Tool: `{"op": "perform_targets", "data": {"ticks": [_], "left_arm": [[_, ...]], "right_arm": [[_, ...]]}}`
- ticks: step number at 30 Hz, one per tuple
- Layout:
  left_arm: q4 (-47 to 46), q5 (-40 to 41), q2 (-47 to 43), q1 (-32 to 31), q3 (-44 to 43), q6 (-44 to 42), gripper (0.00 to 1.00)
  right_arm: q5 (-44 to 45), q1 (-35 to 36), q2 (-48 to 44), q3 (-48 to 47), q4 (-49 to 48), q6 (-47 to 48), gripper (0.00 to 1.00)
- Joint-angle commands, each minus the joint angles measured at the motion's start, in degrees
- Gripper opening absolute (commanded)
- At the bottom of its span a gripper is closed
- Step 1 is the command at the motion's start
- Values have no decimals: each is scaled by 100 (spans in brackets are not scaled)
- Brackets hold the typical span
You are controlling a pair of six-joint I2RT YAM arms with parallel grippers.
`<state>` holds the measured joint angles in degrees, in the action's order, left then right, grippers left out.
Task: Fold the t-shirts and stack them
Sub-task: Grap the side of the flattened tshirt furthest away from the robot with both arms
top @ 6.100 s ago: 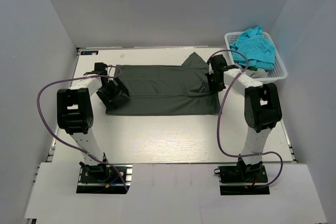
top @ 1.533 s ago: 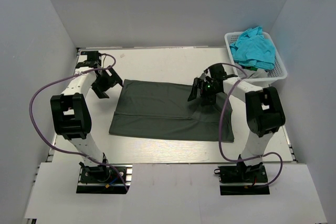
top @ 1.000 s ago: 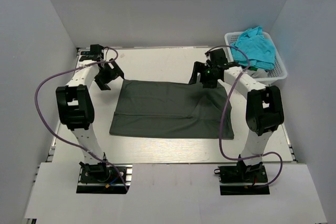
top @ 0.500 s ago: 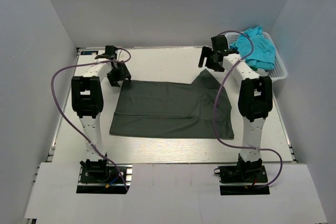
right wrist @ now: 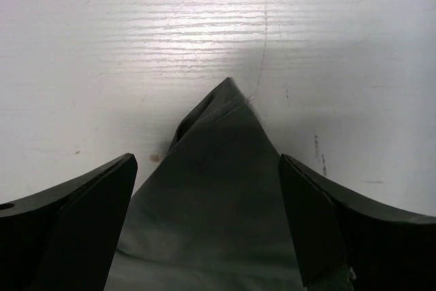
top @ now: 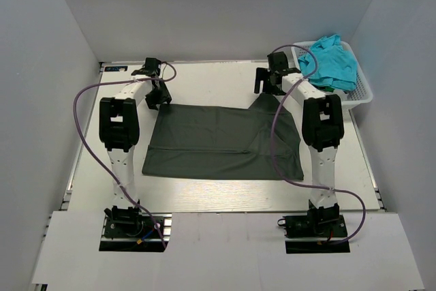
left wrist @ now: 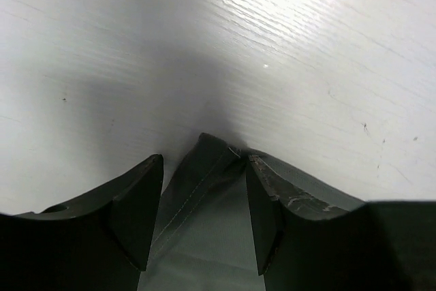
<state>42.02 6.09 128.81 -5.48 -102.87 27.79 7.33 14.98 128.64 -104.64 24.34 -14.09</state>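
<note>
Two far corners of the limp, dark charcoal t-shirt [top: 204, 141] look best for pinching: left jaws part-open astride one, right jaws wide-open astride the other.

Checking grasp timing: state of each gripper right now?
Left gripper: open, jaws straddling a corner of the dark t-shirt, not clamped.
Right gripper: wide open over another corner, holding nothing.
</note>
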Motion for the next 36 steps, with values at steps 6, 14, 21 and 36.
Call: {"op": "perform_targets", "data": {"ticks": [6, 14, 21, 36], "left_arm": [[193, 507, 153, 47, -101, 192, 62], [334, 138, 399, 47, -313, 244, 58], [228, -291, 399, 47, 29, 244, 8], [17, -73, -400, 47, -119, 86, 0]], "right_arm": [[128, 5, 469, -469, -298, 12, 90], [409, 40, 794, -707, -140, 169, 90], [261, 75, 830, -602, -175, 284, 78], [277, 145, -260, 198, -1220, 591, 0]]}}
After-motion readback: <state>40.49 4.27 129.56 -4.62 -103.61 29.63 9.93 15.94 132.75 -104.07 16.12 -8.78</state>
